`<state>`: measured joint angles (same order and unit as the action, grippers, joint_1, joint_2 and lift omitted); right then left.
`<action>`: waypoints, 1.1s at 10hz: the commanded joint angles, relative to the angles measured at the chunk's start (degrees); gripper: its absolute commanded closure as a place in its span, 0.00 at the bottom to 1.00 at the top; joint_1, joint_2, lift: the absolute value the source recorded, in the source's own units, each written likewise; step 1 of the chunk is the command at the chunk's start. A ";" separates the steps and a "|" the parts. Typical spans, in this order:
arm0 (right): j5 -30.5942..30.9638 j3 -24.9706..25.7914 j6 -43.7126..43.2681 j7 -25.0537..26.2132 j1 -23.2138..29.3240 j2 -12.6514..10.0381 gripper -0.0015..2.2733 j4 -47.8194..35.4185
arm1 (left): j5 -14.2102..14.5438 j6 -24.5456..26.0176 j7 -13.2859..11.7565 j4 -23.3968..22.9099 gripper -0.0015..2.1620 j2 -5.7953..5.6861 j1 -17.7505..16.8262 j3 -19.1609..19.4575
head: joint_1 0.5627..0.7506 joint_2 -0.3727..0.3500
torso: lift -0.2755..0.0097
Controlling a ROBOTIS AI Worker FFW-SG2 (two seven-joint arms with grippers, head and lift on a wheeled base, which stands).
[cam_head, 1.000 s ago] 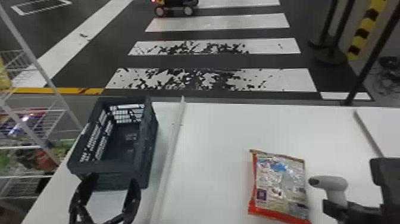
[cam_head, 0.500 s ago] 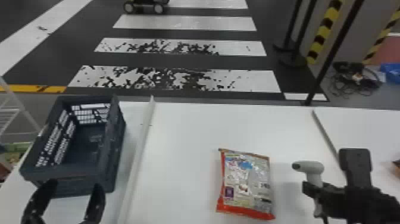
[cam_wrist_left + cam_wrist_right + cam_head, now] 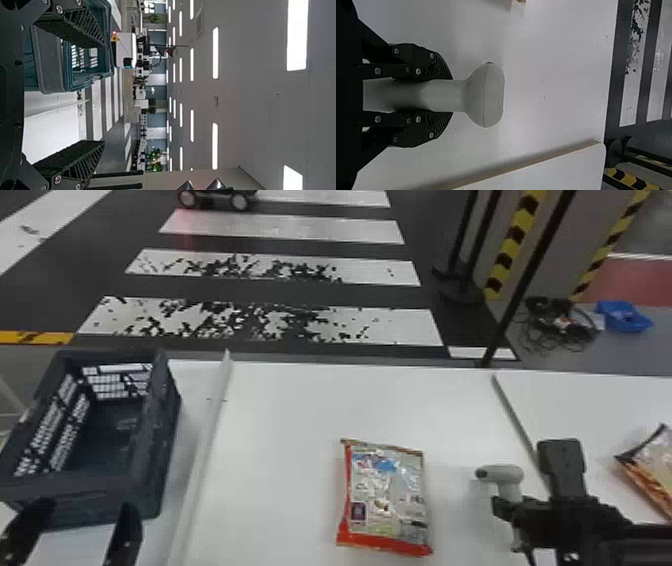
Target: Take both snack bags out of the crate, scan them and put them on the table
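Ideally, the right fingers [image 3: 440,68], snug around the scanner [image 3: 488,95], should aim it squarely at the snack bag [image 3: 385,500] leftward; the left fingers [image 3: 125,535] stand wide.

Two bags: one bag [image 3: 385,497] between five and six o'clock in the head view, the other bag [image 3: 652,470] between three and four. One crate [image 3: 95,487] between eight and nine. One scanner [image 3: 505,475] at four. Two grippers – the left gripper [image 3: 87,508] at eight, the right gripper [image 3: 507,510] at four – with two fingers each, four in all. One strip [image 3: 202,462] at eight. Three poles [image 3: 530,275] between one and two; two striped bands [image 3: 515,235] around two. One blue tub [image 3: 622,317] between two and three. One cart [image 3: 215,196] at eleven – two wheels [image 3: 240,201] visible.
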<state>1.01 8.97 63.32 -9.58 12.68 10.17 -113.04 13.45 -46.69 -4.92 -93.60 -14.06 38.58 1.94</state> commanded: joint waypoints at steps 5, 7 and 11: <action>-0.30 0.09 -2.89 -0.09 -0.38 0.29 0.99 2.82 | 0.00 -0.10 0.00 0.00 0.07 0.00 0.00 -0.01 | 0.70 0.39 | 0.64; -0.66 0.44 -3.42 0.00 -0.38 0.20 0.99 3.09 | 0.00 -0.10 0.00 0.00 0.07 0.00 0.00 -0.01 | 0.70 0.39 | 0.64; -1.01 0.88 -3.42 0.88 0.15 0.03 0.04 2.74 | 0.00 -0.10 0.00 0.00 0.07 0.00 0.00 -0.01 | 0.70 0.38 | 0.64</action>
<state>0.01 9.84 59.71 -8.68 12.81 10.20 -110.26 13.45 -46.80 -4.92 -93.60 -14.03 38.58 1.94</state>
